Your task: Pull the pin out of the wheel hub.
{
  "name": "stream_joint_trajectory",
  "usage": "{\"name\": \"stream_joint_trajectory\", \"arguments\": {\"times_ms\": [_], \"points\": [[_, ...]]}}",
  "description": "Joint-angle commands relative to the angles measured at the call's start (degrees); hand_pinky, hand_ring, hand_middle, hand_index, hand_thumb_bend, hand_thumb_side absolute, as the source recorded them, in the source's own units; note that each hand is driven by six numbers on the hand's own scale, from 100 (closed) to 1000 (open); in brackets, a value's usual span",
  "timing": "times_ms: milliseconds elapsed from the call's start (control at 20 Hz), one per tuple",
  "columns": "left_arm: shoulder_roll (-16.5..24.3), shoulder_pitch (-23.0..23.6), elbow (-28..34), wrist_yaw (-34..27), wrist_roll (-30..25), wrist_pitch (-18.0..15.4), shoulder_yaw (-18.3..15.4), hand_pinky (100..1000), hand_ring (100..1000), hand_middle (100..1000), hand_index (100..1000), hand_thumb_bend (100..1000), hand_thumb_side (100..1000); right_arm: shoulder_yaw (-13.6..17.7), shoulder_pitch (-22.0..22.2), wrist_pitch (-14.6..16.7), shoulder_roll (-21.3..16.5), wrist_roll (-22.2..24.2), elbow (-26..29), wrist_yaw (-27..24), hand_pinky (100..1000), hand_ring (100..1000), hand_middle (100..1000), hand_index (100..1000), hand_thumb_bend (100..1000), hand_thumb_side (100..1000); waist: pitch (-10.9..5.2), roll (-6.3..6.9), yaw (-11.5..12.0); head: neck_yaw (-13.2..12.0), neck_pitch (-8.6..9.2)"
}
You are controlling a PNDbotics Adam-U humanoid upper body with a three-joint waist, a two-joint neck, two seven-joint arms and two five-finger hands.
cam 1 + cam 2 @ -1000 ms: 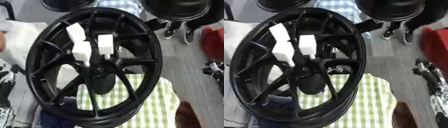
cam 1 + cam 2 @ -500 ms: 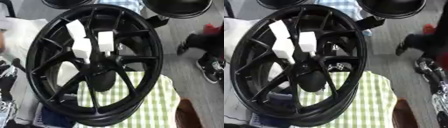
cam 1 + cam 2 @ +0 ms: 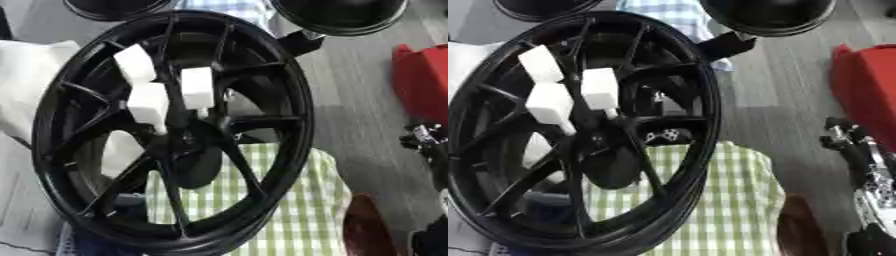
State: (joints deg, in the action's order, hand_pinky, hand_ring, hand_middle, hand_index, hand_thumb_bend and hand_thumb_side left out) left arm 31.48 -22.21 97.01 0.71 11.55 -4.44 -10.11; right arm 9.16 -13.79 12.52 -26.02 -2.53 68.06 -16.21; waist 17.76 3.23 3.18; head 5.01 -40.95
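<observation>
A big black spoked wheel (image 3: 579, 130) stands tilted in the middle of both views. Three white block-headed pins sit at its hub (image 3: 598, 142): one upper left (image 3: 540, 63), one in the middle (image 3: 599, 88) and one lower left (image 3: 550, 102). No hand touches them. My right hand (image 3: 857, 160), black and silver, shows at the right edge, well clear of the rim. My left hand is out of sight.
A green and white checked cloth (image 3: 732, 200) lies under the wheel's lower right. Two more black wheels (image 3: 767, 15) (image 3: 544, 6) are at the top. A red object (image 3: 875, 85) sits far right. White sheeting (image 3: 26, 85) covers the left. Grey floor lies between the wheel and the red object.
A person's shoes crossed the upper right and have left the view. The camera shifted a little. The wheel and pins stay put, and the right hand has barely moved.
</observation>
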Motion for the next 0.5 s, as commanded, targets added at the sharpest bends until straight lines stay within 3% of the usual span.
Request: {"name": "stream_joint_trajectory", "arguments": {"times_ms": [50,250,500], "points": [[10.7,-2.8,4.6,3.4,-9.6,2.2,1.5,746,766,616,771,772,440,0.6,0.1,0.0,-2.2,-0.3,1.3,0.4,686,616,647,744,265,497,-0.69,0.09,0.0,0.7,0.54],[21.7,-6.5,7.4,4.7,-23.2,3.5,5.4,750,762,624,775,763,456,0.6,0.3,-0.1,-2.4,-0.3,1.3,0.7,685,615,647,745,264,499,-0.61,0.54,-0.2,1.2,0.5],[32.5,-8.9,11.8,0.8,-32.5,6.2,10.5,759,765,638,778,735,454,0.5,0.4,-0.1,-2.8,-0.2,1.4,1.1,685,615,647,745,262,501,-0.51,1.1,-0.4,1.8,0.55]]}}
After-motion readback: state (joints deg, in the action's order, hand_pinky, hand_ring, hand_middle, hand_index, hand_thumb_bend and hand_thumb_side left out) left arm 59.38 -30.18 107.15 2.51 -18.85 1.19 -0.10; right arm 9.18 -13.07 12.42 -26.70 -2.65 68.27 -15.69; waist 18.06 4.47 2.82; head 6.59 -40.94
